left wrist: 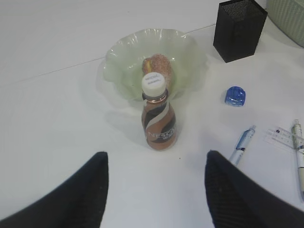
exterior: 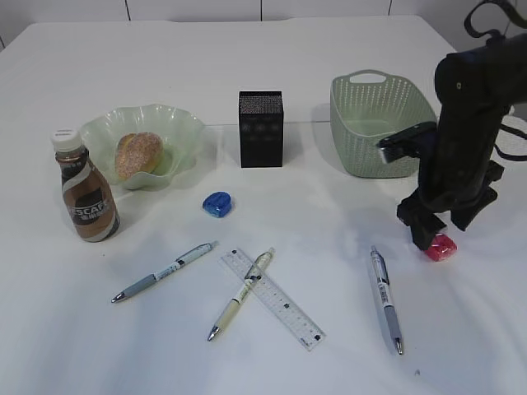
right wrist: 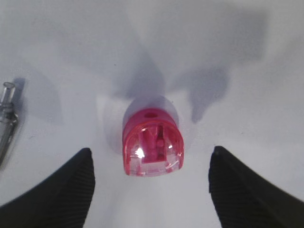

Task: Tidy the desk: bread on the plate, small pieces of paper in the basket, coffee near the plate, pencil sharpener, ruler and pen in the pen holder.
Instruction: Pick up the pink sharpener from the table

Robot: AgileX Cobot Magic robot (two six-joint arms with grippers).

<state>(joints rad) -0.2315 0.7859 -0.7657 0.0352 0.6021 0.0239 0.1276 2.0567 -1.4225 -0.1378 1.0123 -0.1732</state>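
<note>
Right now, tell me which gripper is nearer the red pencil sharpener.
Right. The right gripper hangs open directly over the red pencil sharpener, fingers either side. The left gripper is far off, facing the coffee bottle.

Exterior view: the right arm is cut off by the right edge and covers the upper part of the red pencil sharpener; the right gripper's fingertips can be made out against the table. The basket has its right end hidden behind that arm. The left gripper is outside this view.

Left wrist view: the coffee bottle hides part of the bread. Ruler markings are blurred. The basket corner is cut off at top right.

Right wrist view: a pen is cropped at the left edge.
</note>
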